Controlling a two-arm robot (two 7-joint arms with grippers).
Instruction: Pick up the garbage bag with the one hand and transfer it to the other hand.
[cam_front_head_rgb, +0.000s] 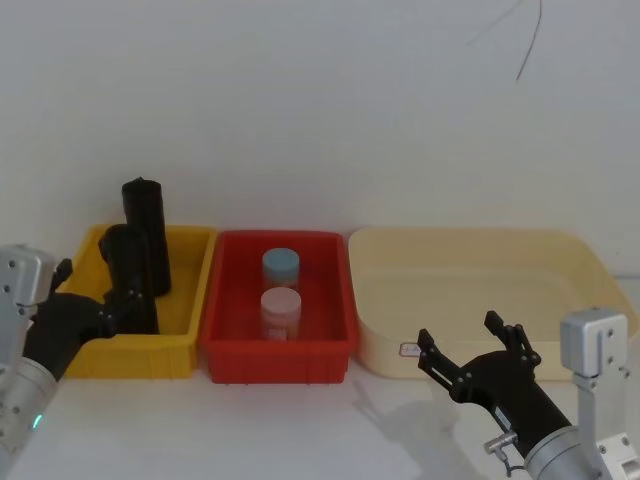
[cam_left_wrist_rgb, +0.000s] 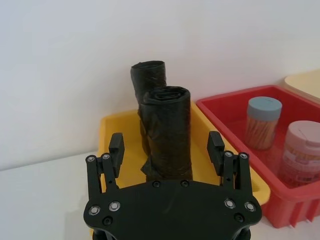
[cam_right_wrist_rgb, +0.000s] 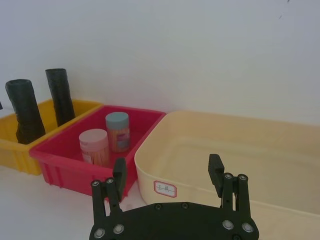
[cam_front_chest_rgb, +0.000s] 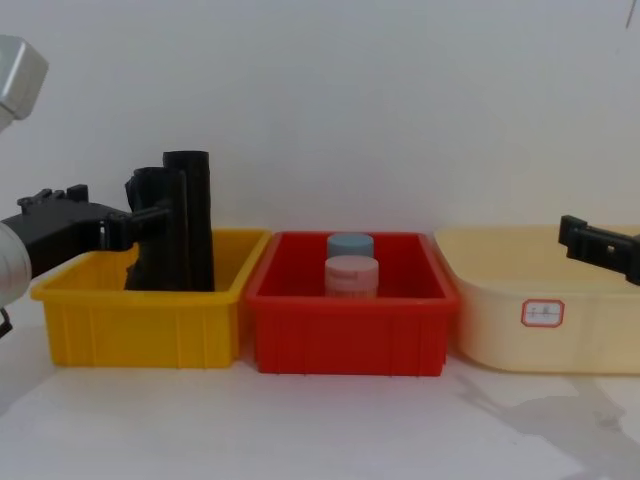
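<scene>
Head view, garbage bag (cam_front_head_rgb: 128, 260) in yellow bin (cam_front_head_rgb: 135, 358), slimmer roll (cam_front_head_rgb: 147, 225) just behind

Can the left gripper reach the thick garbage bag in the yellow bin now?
Probably yes. The left gripper is open and lined up with the garbage bag, nothing between them. The thinner roll stands behind the bag, and the fingers sit above the yellow bin's wall.

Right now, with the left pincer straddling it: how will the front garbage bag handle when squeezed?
Crinkled wraps suggest the garbage bag probably dents slightly under the left pincer. Tall, standing on end in the yellow bin, it may tip if nudged.
</scene>
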